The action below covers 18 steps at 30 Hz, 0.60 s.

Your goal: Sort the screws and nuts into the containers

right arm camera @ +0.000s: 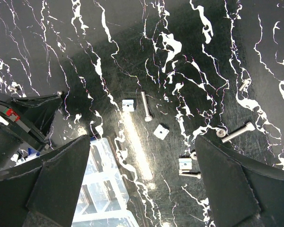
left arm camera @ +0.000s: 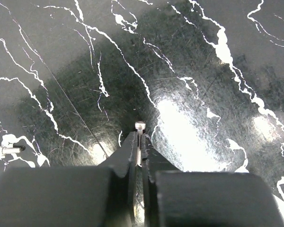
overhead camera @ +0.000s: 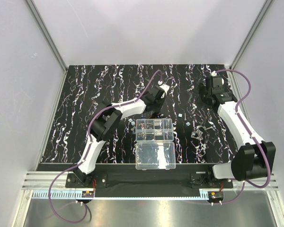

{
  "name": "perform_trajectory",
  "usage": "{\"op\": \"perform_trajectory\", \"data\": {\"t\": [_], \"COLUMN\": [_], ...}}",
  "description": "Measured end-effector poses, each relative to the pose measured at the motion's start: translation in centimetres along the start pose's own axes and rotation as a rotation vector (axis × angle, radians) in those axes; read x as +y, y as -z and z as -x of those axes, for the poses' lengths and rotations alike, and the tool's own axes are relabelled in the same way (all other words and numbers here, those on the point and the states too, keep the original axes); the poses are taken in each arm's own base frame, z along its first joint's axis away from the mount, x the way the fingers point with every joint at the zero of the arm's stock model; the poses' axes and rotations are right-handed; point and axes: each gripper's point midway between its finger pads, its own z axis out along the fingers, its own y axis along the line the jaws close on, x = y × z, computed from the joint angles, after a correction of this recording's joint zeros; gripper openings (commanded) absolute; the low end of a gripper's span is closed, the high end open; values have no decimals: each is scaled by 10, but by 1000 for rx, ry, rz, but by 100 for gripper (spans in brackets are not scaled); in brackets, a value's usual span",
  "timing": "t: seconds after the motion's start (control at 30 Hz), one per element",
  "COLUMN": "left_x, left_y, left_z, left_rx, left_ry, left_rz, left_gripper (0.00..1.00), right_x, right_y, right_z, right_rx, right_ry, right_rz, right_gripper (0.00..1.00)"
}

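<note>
My left gripper [left arm camera: 140, 142] is shut on a small silver screw [left arm camera: 139, 137], head pointing out past the fingertips, just above the black mat; in the top view it [overhead camera: 155, 100] is just behind the clear organizer box [overhead camera: 154, 130]. Another screw [left arm camera: 8, 150] lies on the mat at the far left. My right gripper [right arm camera: 142, 156] is open and empty, high above the mat at the back right [overhead camera: 213, 92]. Under it lie a screw [right arm camera: 146, 106], square nuts [right arm camera: 128, 105] [right arm camera: 161, 131] [right arm camera: 186, 163], a long screw [right arm camera: 237, 132] and a washer [right arm camera: 221, 133]. The box's divided cells [right arm camera: 102, 189] show at its lower left.
The box's plain lid half [overhead camera: 155, 156] lies open toward the near edge. More loose screws and nuts [overhead camera: 199, 134] are scattered right of the box. The mat [overhead camera: 85, 94] has white-purple streaks. White enclosure walls stand around the mat.
</note>
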Motion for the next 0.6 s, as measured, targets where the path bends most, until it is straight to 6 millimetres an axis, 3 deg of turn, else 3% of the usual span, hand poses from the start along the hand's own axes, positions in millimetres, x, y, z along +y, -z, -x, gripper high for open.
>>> {"op": "perform_trajectory", "data": {"t": [0.17, 0.33, 0.43, 0.6], "left_x": [0, 4, 9, 17], "left_y": [2, 22, 47, 101], "left_z": [0, -11, -7, 21], "left_rx": [-19, -22, -54, -172], "left_ry": [16, 58, 108, 199], "left_rz": [-3, 0, 0, -13], "left_gripper": [0, 0, 0, 0], "right_x": [-1, -3, -3, -1], "right_y": [0, 0, 0, -1], "right_z": [0, 2, 1, -4], "right_rx": [-1, -9, -4, 15], "right_ry": [0, 1, 2, -1], "right_rz": [-5, -18, -16, 0], "right_gripper": [100, 100, 100, 100]}}
